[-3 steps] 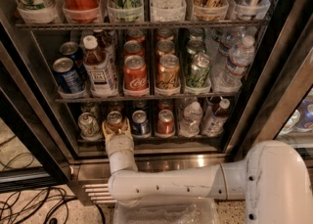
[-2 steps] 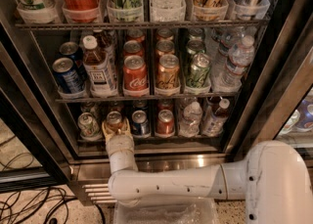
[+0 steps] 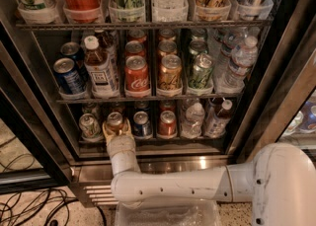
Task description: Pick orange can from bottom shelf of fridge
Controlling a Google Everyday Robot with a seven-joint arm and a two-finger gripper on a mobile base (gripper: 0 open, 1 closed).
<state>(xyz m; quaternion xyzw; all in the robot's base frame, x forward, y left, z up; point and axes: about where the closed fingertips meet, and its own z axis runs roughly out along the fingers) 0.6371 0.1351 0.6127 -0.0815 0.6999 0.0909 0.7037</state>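
Down low, end effector (image 3: 116,129) around orange can (image 3: 115,119), on bottom shelf (image 3: 200,140) of fridge (image 3: 197,163)

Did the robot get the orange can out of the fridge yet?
Not yet. Reaching looks done: the gripper is inside the fridge, right at the orange can. In hand: taking hold, though I cannot tell if it has it. Left: lifting the can off the bottom shelf, where it stands, and pulling it out.

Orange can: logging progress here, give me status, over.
Gripper at bottom shelf, around orange can. Can upright, not yet lifted. Blue can close beside it.
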